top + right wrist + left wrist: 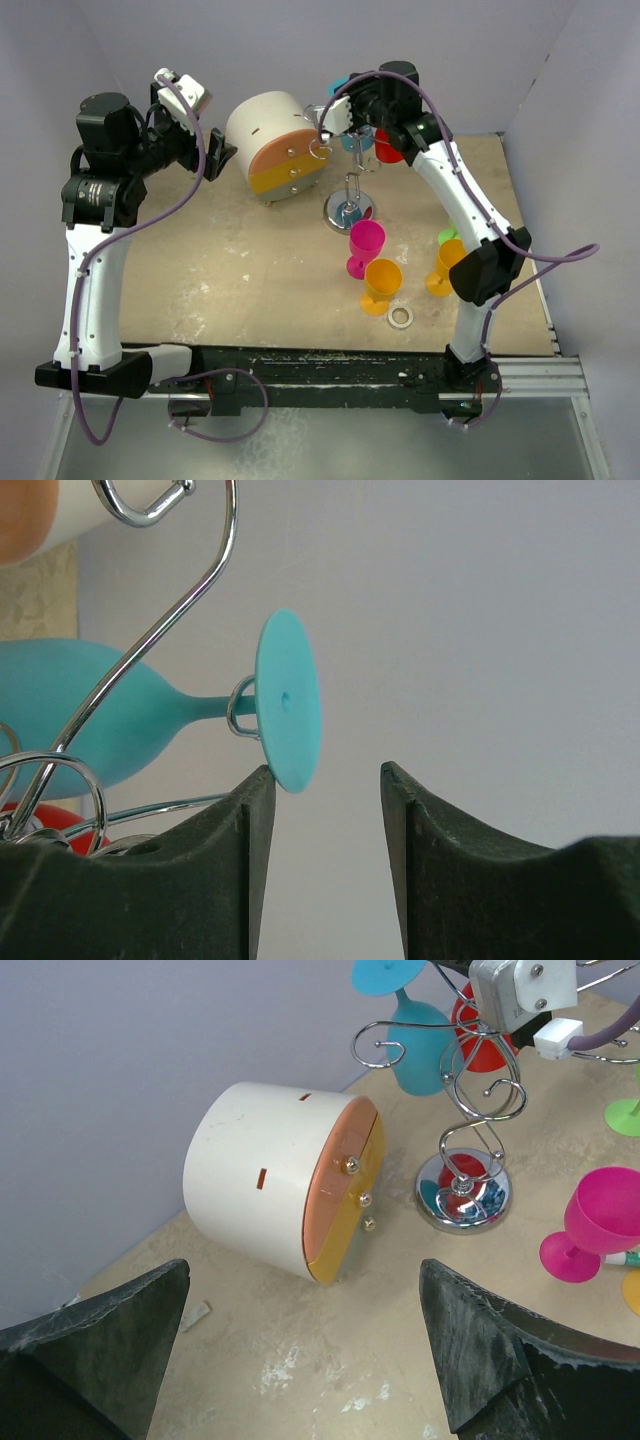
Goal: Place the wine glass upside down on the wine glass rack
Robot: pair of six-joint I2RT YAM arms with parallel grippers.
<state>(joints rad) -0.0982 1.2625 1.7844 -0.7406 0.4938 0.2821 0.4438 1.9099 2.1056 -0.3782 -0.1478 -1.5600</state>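
Fingers of the right gripper (325, 780) stand apart and empty near the table's far edge, one appearing to brush the foot of the teal wine glass (110, 720). The glass hangs upside down, its stem in a curl of the wine glass rack (465, 1192). Release looks done, and the next move calls for a clean retreat clear of the wire. The left gripper (305, 1270), also spread, holds nothing.

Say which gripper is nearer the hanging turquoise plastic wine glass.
Right. Right gripper: by the foot of the turquoise plastic wine glass. Left gripper: to the left of the white round drawer box.
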